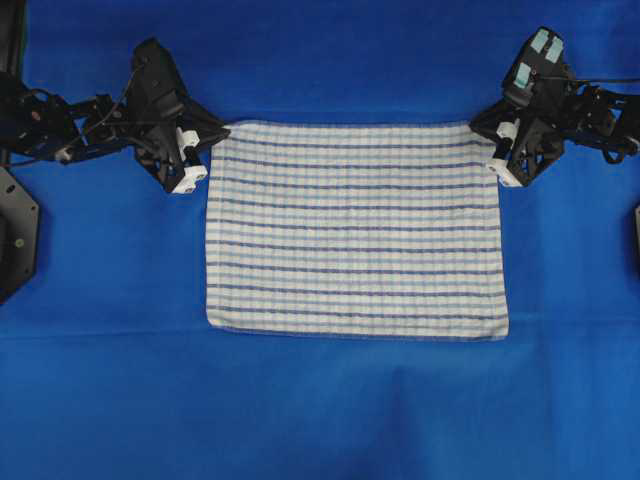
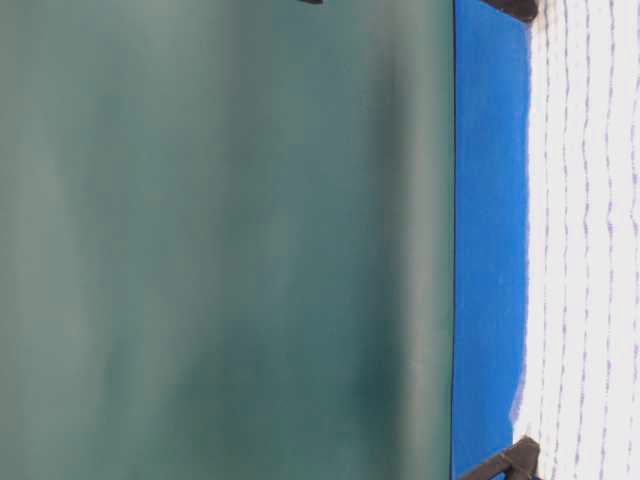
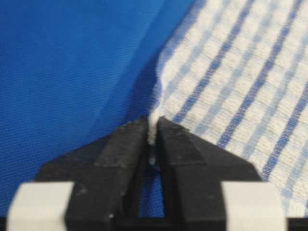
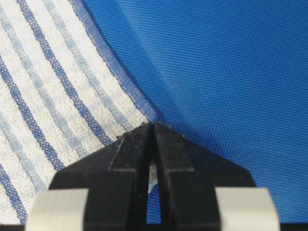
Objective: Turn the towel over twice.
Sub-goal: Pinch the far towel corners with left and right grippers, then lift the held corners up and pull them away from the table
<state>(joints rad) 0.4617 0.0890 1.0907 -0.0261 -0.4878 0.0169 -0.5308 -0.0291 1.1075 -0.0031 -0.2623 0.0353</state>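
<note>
- Towel (image 1: 355, 230): far corners pinched, one in each gripper.
- Left gripper (image 3: 153, 132) clenched on the towel's edge; cloth spreads ahead and right.
- Right gripper (image 4: 153, 129) clenched on the corner; cloth spreads ahead-left.
- Rest lies flat on blue-covered counter (image 1: 320, 410).

This looks like a robotics lab bench set up for recording, not a home or kitchen. A plain blue table covering (image 1: 320, 410) is stretched smooth beneath and all around the left gripper (image 1: 190, 160) and the right gripper (image 1: 505, 155), both on black robot arms. Beyond the grippers, behind the table edge, stands a bare grey-green backdrop (image 2: 220, 240). A black mounting plate (image 1: 15, 235) sits outboard of the left gripper.
</note>
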